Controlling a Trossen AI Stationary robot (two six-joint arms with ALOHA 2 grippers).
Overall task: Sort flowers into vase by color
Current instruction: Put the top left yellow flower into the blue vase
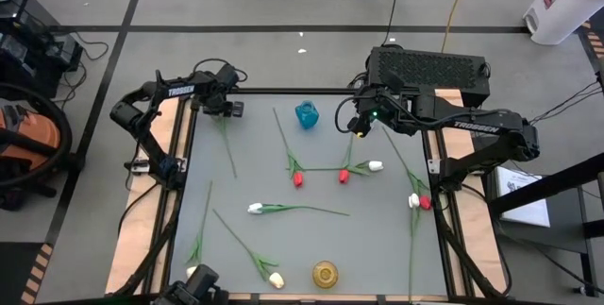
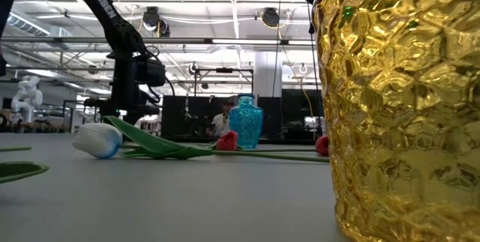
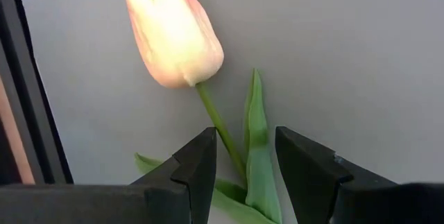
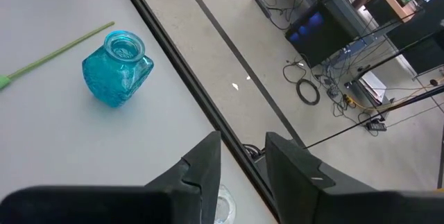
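Observation:
A cream-pink tulip [image 3: 173, 30] lies flat on the grey table at its far left corner, its stem [image 1: 228, 149] running toward the near edge. My left gripper [image 3: 244, 137] [image 1: 226, 109] points down over it, open. Its fingers stand on either side of the stem [image 3: 220, 130] and a leaf [image 3: 258, 148], just below the bud, with no touch showing. My right gripper [image 4: 243, 158] [image 1: 360, 126] hovers high by the far edge, right of the blue vase [image 1: 307, 114] [image 4: 118, 68], open with nothing between its fingertips. A gold vase [image 1: 325, 273] [image 2: 405, 107] stands at the near edge.
Other tulips lie scattered on the table: red buds [image 1: 298, 179] [image 1: 343, 176], white buds [image 1: 255, 209] [image 1: 376, 165], a white and red pair [image 1: 419, 200] at the right, and a cream one [image 1: 276, 279] near the front. The black table frame [image 3: 35, 113] runs close beside my left gripper.

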